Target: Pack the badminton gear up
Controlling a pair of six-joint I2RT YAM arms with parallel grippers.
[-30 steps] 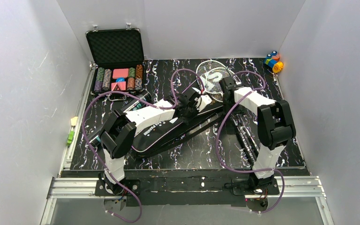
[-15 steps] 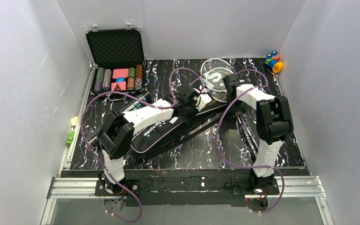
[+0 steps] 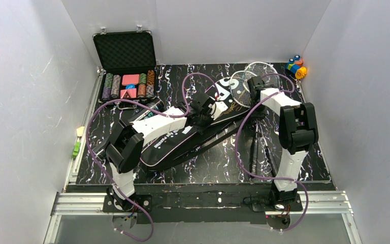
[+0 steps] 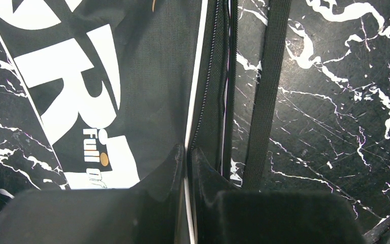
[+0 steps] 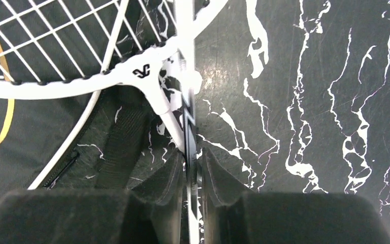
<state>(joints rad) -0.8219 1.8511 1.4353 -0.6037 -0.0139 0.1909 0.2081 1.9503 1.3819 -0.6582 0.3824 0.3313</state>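
Left tool (image 4: 185, 152) pinches bag edge (image 4: 197, 101); right tool (image 5: 192, 165) pinches racket shaft (image 5: 188, 124).

The black bag (image 3: 180, 146) sprawls diagonally across the middle of the mat (image 3: 218, 170) with the left arm (image 3: 162, 123) lying right along it, so nothing passes there. And purple cables (image 3: 198, 75) loop over the back centre. The rackets (image 3: 256, 80) fill the back right, shafts trailing toward the near edge beside the right arm (image 3: 294, 127). The open poker case (image 3: 126, 51) blocks back left, toy blocks (image 3: 296, 66) claim the far right corner. Bare mat shows along the near edge; the left strip looks passable, though a half-hidden dark tube (image 3: 151, 108) may narrow it.
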